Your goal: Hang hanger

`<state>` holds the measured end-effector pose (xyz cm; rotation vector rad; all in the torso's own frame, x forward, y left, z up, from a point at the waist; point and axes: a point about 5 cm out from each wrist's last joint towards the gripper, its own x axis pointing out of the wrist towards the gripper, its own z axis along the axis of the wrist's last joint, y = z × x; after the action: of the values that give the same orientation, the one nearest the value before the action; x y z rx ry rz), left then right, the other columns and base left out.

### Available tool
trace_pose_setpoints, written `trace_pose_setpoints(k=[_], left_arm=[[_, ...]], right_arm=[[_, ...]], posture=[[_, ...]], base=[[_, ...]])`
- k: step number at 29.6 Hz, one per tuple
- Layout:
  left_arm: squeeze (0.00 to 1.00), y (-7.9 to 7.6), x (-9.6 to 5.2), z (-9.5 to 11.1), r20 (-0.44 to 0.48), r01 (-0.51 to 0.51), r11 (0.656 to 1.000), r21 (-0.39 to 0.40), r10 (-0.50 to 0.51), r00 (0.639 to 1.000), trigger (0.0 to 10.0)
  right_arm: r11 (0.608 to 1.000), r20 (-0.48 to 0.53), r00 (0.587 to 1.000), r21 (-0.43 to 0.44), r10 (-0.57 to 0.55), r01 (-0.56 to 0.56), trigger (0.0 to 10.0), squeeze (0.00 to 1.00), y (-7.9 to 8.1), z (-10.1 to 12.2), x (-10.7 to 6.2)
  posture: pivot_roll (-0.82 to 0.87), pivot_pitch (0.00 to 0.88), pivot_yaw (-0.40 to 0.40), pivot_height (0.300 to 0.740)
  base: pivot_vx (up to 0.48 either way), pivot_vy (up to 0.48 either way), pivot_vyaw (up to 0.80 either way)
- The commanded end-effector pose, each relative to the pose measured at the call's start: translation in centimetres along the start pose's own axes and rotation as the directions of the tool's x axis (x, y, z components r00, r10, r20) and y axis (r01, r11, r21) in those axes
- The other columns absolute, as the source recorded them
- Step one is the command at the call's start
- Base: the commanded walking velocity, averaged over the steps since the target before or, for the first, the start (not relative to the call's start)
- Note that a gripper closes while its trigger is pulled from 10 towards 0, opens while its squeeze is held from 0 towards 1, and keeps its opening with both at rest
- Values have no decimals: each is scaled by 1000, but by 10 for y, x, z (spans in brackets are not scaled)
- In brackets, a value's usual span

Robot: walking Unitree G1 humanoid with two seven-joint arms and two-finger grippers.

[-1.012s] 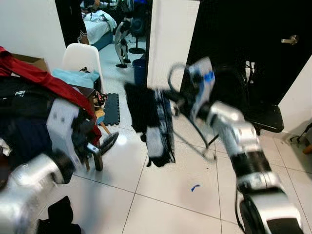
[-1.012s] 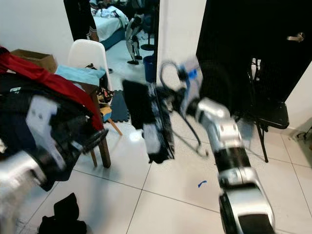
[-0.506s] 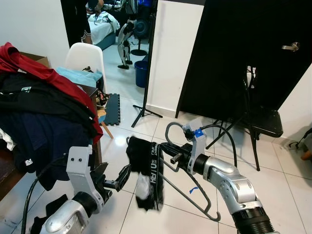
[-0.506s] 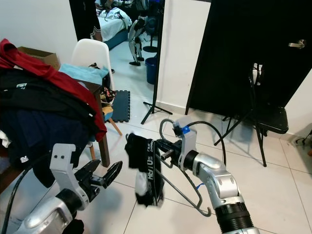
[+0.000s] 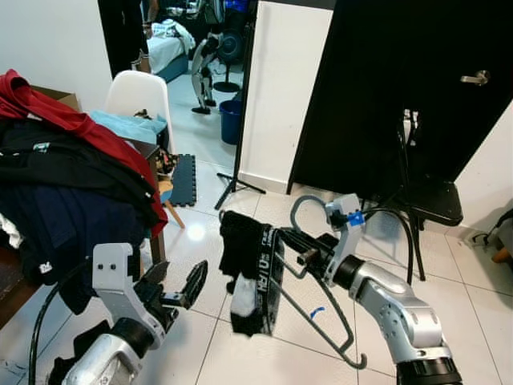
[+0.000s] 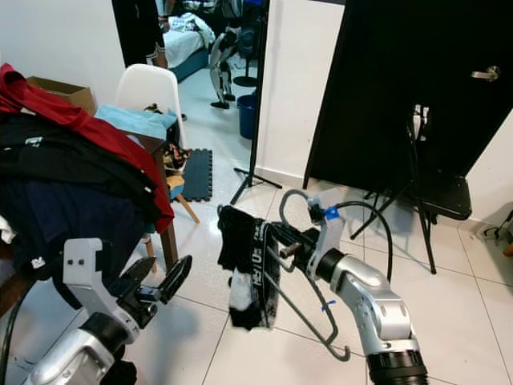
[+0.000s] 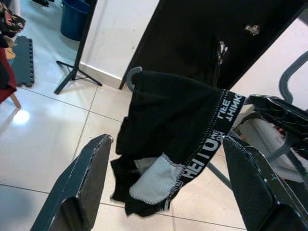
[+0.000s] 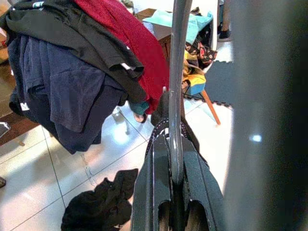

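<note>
Both arms are built of rounded, brushed-silver segments joined by black ribbed collars. The left gripper (image 5: 178, 290) has two long, glossy black fingers (image 7: 82, 183) that taper toward narrow, pointed tips, and a pale grey, boxy bracket with small dark screw holes sits on its wrist. A black cable loops away from that arm. The right gripper (image 5: 298, 250) has the same black fingers (image 8: 153, 192); its wrist carries a light grey block marked with blue, and a black cable arches over it.
</note>
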<state>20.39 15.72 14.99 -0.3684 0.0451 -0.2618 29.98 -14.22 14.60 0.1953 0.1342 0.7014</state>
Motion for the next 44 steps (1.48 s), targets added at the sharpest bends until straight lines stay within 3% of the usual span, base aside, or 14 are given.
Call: trace_pose_setpoints(k=[1, 7, 18, 44], left_arm=[[0, 0, 1, -5, -19, 23, 998, -54, -24, 1000, 10000], [0, -2, 5, -5, -38, 76, 993, -94, -80, 996, 10000], [0, 0, 9, -5, -49, 41, 996, -85, -45, 998, 10000], [0, 2, 9, 0, -43, 69, 992, -109, -74, 996, 10000]], right_arm=[[1000, 29, 1000, 13, -11, 11, 10000, 0, -1, 6, -1], [1000, 46, 999, 11, -8, 7, 10000, 0, 0, 12, 3], [1000, 51, 998, 19, -24, 23, 10000, 0, -1, 14, 1], [1000, 43, 999, 26, -15, 14, 10000, 0, 1, 13, 4]], posture=[[17, 0, -89, 740], [18, 0, -86, 740], [17, 0, -82, 740], [19, 0, -74, 740]], base=[[0, 0, 0], [0, 0, 0], [0, 0, 0], [0, 0, 0]])
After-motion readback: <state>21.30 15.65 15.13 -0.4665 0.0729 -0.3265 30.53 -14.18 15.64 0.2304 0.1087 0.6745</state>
